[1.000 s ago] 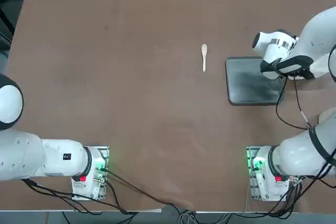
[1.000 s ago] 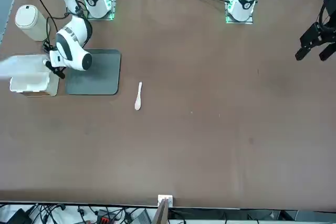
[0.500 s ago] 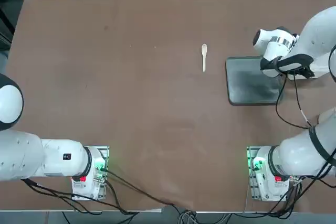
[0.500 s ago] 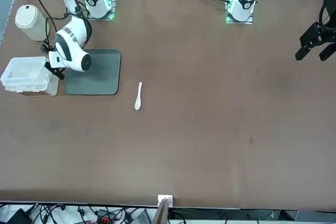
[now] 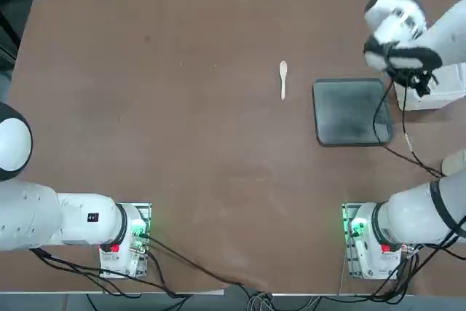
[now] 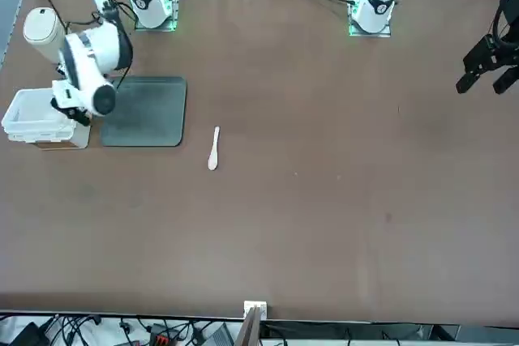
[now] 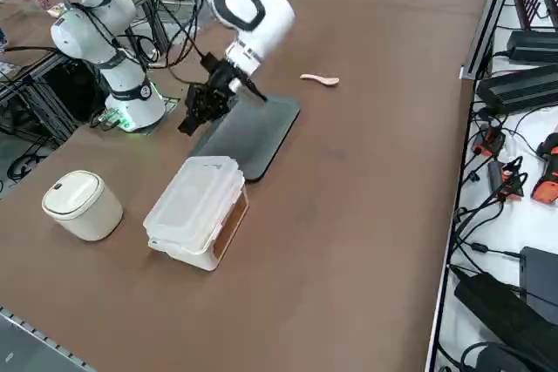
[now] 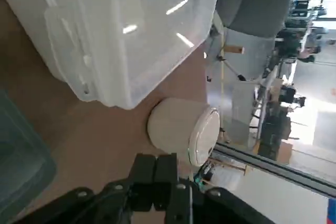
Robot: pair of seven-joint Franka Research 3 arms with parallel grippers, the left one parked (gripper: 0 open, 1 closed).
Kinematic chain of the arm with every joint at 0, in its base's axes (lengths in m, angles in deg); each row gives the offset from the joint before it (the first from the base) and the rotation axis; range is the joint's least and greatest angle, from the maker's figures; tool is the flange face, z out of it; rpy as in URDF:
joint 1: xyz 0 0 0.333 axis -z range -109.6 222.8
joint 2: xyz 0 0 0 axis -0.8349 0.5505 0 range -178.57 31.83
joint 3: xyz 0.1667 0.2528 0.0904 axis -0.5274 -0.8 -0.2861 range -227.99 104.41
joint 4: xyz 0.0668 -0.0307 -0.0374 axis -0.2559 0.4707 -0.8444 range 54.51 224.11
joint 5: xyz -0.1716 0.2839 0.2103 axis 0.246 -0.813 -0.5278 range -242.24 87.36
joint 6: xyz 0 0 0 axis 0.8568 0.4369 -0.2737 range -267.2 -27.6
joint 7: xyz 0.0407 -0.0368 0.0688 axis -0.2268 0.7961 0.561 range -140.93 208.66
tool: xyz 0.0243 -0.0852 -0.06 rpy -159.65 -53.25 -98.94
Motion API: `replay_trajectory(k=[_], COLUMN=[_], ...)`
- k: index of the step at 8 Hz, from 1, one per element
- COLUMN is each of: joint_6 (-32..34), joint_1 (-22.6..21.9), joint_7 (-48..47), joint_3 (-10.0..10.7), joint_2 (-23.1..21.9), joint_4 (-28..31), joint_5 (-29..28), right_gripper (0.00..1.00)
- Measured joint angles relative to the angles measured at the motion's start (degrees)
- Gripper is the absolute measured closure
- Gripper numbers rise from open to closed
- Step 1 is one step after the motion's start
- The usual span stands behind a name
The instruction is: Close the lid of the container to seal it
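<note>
Above the grey tray [image 7: 248, 134], right hand [image 7: 193, 116] clenched shut, holding nothing, lid [image 7: 193, 199] on the container [image 7: 209, 237] nearby

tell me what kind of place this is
Probably a robotics lab: two arms bolted to a brown table, cables and gear along its edge, the right pincer shut above a tray beside a lidded container.

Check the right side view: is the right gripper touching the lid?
No, the right gripper hangs shut above the grey tray, apart from the lid.
</note>
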Motion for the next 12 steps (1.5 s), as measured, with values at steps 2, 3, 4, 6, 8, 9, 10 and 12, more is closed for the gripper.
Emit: replay_trajectory(k=[2,3,4,6,8,9,10,12], joint_6=[-0.41,-3.49,-7.46,-17.02,-24.59,-27.28,-28.86,-30.44], joint_1=[3.61,6.95,9.98,16.45,21.41,22.7,23.22,23.42], joint_7=[9.27,15.62,22.4,38.48,50.8,54.65,56.37,56.78], joint_3=[0.36,0.56,0.91,1.92,2.27,2.3,2.31,2.3], joint_2=[-2.64,-4.13,-5.68,-7.81,-7.85,-7.43,-6.65,-4.86], joint_4=[-5.33,-7.13,-7.73,-7.79,-7.64,-7.43,-7.28,-7.03], joint_5=[-4.77,-6.99,-9.05,-14.14,-18.09,-19.68,-20.83,-21.55], right_gripper=[0.98,0.98,0.98,0.98,0.98,0.98,0.98,0.98])
